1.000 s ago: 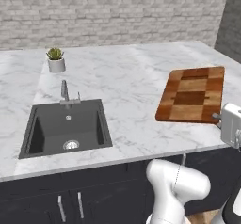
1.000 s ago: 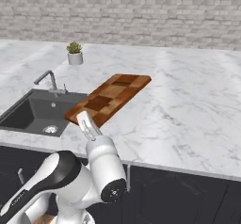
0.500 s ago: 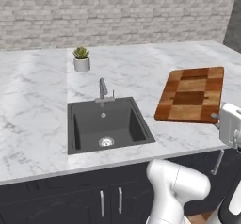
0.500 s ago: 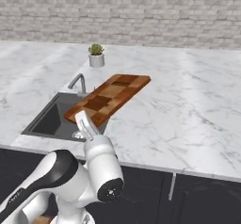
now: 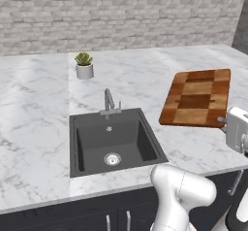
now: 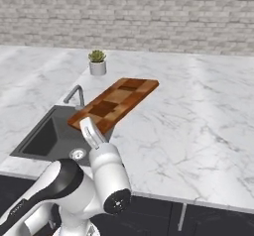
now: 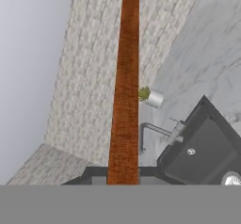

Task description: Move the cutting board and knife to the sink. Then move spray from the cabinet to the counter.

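Observation:
The checkered wooden cutting board (image 5: 196,98) hangs in the air above the white marble counter (image 5: 34,118), to the right of the sink (image 5: 87,150). My gripper (image 6: 86,124) is shut on the board's near end (image 6: 116,103). In the hand view the board's brown edge (image 7: 124,86) runs straight up from between my fingertips (image 7: 123,180), with the dark sink basin (image 7: 207,140) and its faucet (image 7: 150,130) off to the right. The knife and spray are out of view.
A small potted plant (image 5: 84,65) stands on the counter behind the sink, near the grey brick wall (image 5: 121,11). The curved faucet (image 5: 108,99) rises at the sink's back rim. Dark cabinet fronts (image 5: 58,220) run below the counter edge.
The base has driven sideways, so sink and plant have shifted rightward in both base views and now sit closer to the board. The board stays in my shut gripper.

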Robot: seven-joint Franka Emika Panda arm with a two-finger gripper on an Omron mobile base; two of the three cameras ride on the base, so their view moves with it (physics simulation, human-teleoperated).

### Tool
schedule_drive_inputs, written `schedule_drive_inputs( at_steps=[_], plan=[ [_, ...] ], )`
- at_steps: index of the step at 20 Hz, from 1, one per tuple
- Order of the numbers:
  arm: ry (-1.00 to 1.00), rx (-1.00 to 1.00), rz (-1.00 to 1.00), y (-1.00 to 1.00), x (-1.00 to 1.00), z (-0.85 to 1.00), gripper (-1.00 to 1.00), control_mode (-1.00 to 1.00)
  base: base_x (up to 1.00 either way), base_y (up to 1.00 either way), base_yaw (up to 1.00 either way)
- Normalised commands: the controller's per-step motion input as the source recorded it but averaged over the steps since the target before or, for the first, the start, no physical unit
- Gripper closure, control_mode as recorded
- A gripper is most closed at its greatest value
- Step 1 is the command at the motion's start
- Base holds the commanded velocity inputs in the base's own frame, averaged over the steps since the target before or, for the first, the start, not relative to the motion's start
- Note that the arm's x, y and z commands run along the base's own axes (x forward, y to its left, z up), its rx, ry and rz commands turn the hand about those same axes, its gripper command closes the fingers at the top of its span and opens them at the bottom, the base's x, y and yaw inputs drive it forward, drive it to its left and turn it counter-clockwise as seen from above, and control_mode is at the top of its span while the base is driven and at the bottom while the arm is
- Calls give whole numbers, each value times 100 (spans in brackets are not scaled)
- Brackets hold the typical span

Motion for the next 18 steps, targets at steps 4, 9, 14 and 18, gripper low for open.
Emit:
schedule_drive_inputs(
  at_steps=[4, 9, 14, 18],
  plan=[
    [0, 0, 0, 0, 0, 0, 100, 100, 46, 9, 0],
    [9, -5, 0, 3, 17, 0, 100, -100, 14, 0, 0],
    [31, -15, 3, 27, 22, -7, 100, -100, 0, 0, 0],
    [43, -21, 0, 90, 26, 0, 100, -100, 0, 0, 0]
  ],
)
